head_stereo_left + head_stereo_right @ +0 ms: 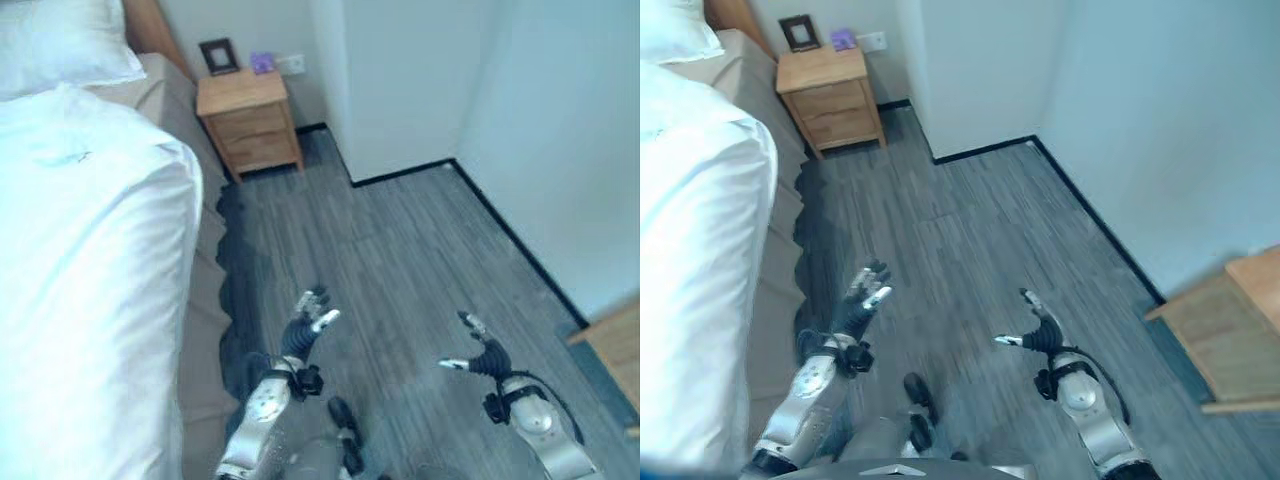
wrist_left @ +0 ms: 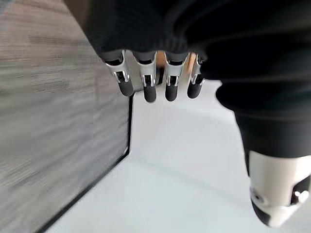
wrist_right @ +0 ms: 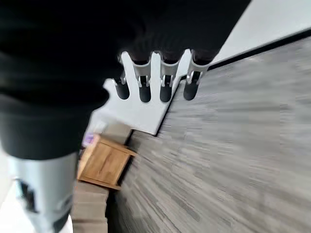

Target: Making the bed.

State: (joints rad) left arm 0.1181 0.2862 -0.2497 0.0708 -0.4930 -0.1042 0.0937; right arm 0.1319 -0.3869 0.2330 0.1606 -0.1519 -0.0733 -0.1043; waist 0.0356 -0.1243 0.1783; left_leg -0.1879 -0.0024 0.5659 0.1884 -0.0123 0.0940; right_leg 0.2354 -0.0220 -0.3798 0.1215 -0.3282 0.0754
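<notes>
A bed with a white duvet [image 1: 90, 280] runs along the left, its beige base [image 1: 205, 300] showing below the cover's edge. A white pillow [image 1: 60, 45] lies at the head. My left hand [image 1: 305, 328] is raised over the grey wood floor beside the bed, fingers straight and holding nothing. My right hand [image 1: 480, 350] hangs over the floor further right, also open and holding nothing. In the left wrist view its fingers [image 2: 148, 82] point at a white wall; in the right wrist view the fingers [image 3: 155, 80] point along the floor.
A wooden nightstand [image 1: 248, 120] stands by the bed's head, with a dark picture frame [image 1: 218, 55] and a small purple thing [image 1: 262, 62] on it. A white wall corner [image 1: 400, 90] juts out behind. A wooden furniture edge [image 1: 1230, 330] stands at the right.
</notes>
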